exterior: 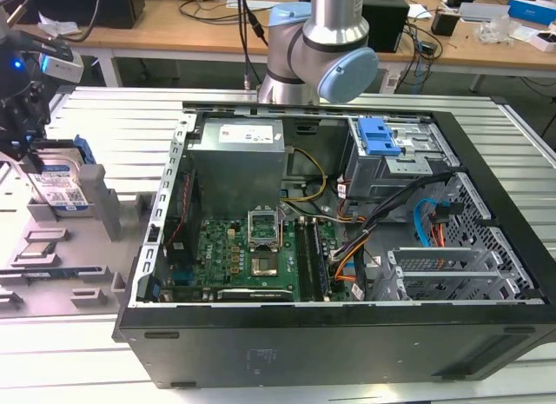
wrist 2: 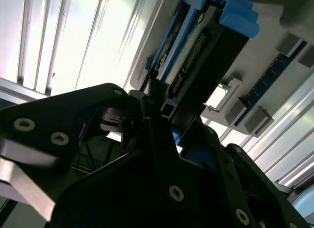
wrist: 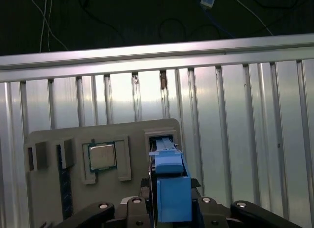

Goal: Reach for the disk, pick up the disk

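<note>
The disk (exterior: 62,185) stands on edge in a slot of the grey holder block (exterior: 109,215) at the exterior view's left, white-and-blue label facing out, blue frame along its edges. My gripper (exterior: 36,157) comes down over its top edge. In the first wrist view the disk (wrist: 166,162) runs edge-on from the slot up between the fingers, which press close on both sides of its blue frame; my gripper (wrist: 172,191) is shut on it. In the second wrist view the disk (wrist 2: 198,54) passes between the dark fingers of my gripper (wrist 2: 162,110).
A square silver processor chip (wrist: 102,156) lies in a pocket of the holder block beside the disk's slot. The open computer case (exterior: 347,248) fills the exterior view's middle and right, with the arm's base (exterior: 321,48) behind it. All rests on a ribbed metal table (exterior: 104,117).
</note>
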Controlling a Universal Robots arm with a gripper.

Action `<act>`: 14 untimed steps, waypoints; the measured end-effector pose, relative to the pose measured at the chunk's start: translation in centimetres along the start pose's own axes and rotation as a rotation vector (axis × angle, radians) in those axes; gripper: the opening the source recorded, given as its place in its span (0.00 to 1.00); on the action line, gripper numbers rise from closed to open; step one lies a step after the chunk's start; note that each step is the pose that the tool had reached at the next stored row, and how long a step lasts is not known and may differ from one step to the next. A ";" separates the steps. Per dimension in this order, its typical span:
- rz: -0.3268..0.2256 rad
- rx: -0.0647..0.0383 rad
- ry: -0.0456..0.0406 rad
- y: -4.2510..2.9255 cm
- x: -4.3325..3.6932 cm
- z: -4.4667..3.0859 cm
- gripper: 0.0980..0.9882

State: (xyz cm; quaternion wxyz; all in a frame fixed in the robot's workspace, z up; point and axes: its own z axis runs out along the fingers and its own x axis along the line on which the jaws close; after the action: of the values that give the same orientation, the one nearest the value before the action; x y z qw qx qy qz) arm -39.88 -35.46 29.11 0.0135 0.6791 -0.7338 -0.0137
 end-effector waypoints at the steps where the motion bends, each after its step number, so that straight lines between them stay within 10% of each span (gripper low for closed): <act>1: 0.000 0.000 0.0000 0.00 0.00 0.01 0.31; 14: 0.000 0.000 -0.0001 -0.01 0.00 0.11 0.31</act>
State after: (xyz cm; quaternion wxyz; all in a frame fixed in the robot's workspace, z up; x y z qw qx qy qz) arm -39.87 -35.46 28.99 0.0135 0.6791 -0.7338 -0.0137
